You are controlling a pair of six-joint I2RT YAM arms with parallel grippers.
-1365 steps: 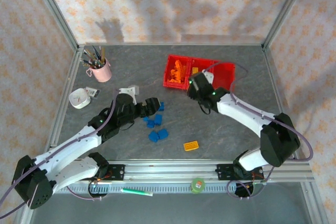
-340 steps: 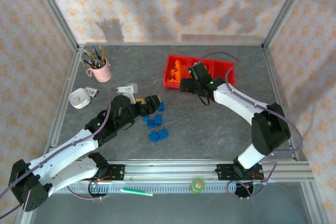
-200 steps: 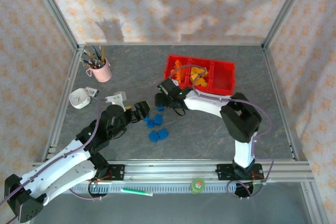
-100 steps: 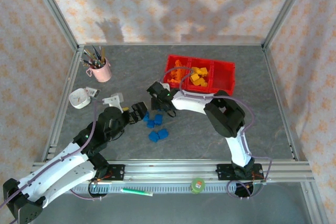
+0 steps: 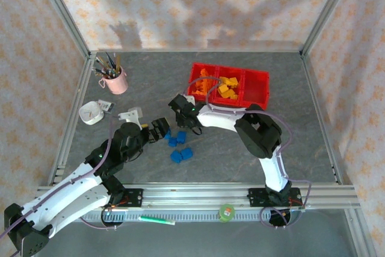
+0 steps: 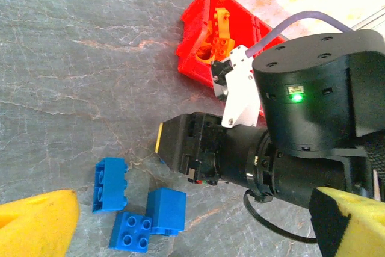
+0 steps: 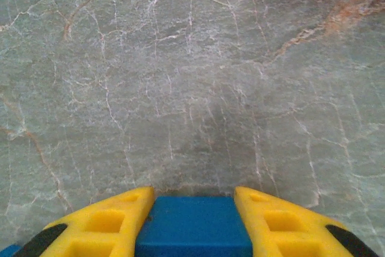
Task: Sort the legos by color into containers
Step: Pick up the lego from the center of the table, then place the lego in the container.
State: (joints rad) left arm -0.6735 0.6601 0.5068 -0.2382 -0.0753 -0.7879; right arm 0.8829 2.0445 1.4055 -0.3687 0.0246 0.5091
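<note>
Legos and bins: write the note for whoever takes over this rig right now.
Left claw: open, empty, beside the loose blue legos.
Right claw: shut on a blue lego.
Done: orange legos in left bin, yellow legos in middle bin.
Left: right bin looks empty; the blue ones on the table go there.

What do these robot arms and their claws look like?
The left arm and right arm are white shells with black joints and black wrists. A thin lilac cable loops along each. The claw fingers are yellow with black patches, and a green light glows on the right wrist.
</note>
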